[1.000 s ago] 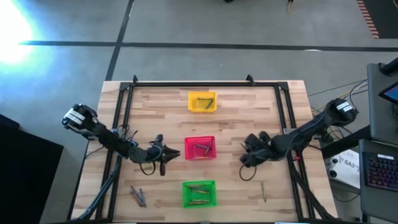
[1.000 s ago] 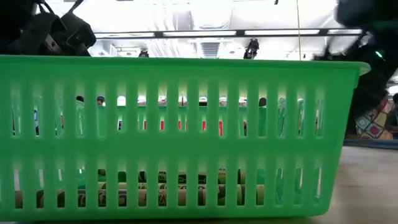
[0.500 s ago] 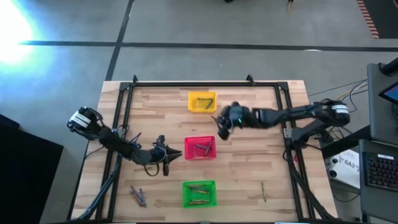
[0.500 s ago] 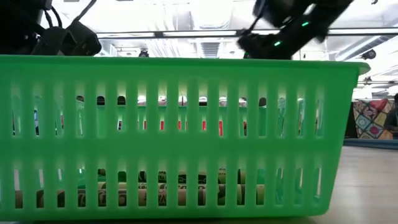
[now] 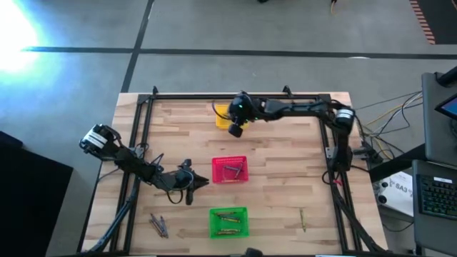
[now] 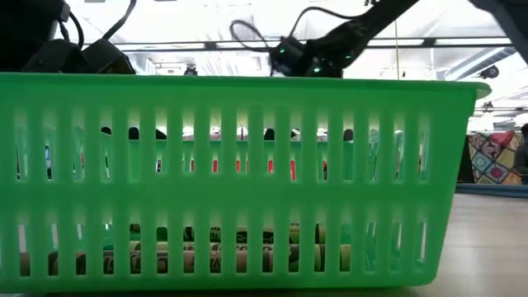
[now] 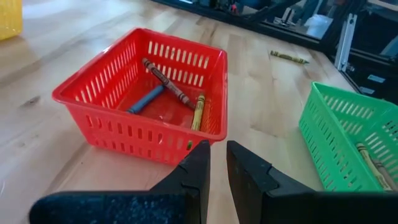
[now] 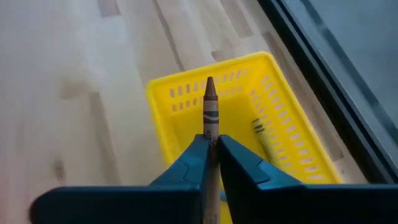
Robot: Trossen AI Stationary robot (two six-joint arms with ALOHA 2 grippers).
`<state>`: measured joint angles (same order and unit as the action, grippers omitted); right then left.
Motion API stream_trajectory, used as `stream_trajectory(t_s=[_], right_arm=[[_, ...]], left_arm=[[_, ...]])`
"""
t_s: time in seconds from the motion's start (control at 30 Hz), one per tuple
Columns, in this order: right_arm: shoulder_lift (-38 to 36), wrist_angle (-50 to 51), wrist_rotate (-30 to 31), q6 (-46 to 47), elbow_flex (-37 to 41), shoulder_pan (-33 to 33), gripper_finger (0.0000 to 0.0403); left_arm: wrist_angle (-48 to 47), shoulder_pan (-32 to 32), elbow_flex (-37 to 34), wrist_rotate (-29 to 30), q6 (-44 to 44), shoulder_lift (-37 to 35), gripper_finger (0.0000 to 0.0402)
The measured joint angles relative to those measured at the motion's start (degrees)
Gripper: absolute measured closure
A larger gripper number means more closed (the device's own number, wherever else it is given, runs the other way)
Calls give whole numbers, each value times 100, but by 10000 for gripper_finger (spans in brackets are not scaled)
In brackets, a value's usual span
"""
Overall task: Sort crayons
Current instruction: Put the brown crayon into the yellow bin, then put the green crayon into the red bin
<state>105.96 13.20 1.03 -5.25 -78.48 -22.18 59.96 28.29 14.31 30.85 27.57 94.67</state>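
My right gripper (image 5: 235,128) hangs over the yellow basket (image 5: 232,116) at the table's far middle, shut on a crayon (image 8: 211,112) with a reddish-brown tip. One olive crayon (image 8: 263,140) lies in that basket. My left gripper (image 7: 217,155) waits low, just left of the red basket (image 7: 146,93), empty, its fingers a narrow gap apart. The red basket holds three crayons (image 7: 168,84). The green basket (image 5: 228,222) near the front edge also holds crayons (image 5: 227,216). Loose crayons lie at the front left (image 5: 158,225), and one lies at the front right (image 5: 302,219). My right gripper pinches the crayon between its two fingers on the wrapped shaft (image 8: 211,134). The crayon lies along the fingers, its pointed tip (image 8: 210,87) sticking out past the fingertips. It is lifted clear, above the yellow basket's near wall (image 8: 186,99). The fingers hide its back end.
A black frame (image 5: 235,95) runs along the table's far edge and both sides. The green basket's slotted wall (image 6: 247,181) fills the low view, with my right arm (image 6: 301,58) showing above it. Bare wood (image 5: 285,164) lies between the baskets and the right rail.
My right gripper has swung from the table's right near part toward the far edge and the left, carrying the crayon, and now hangs over the yellow basket. The loose crayons on the table have stayed where they were.
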Motion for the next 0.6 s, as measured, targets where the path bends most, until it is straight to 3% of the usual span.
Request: stream_trajectory(t_s=[0.33,0.6], right_arm=[[340,1146,36,138,-826,-44,261],[-592,2667,45,851,-609,279,251]], left_arm=[[-588,0,-7,-28,588,0,365],[-607,0,-7,11,854,-11,365]])
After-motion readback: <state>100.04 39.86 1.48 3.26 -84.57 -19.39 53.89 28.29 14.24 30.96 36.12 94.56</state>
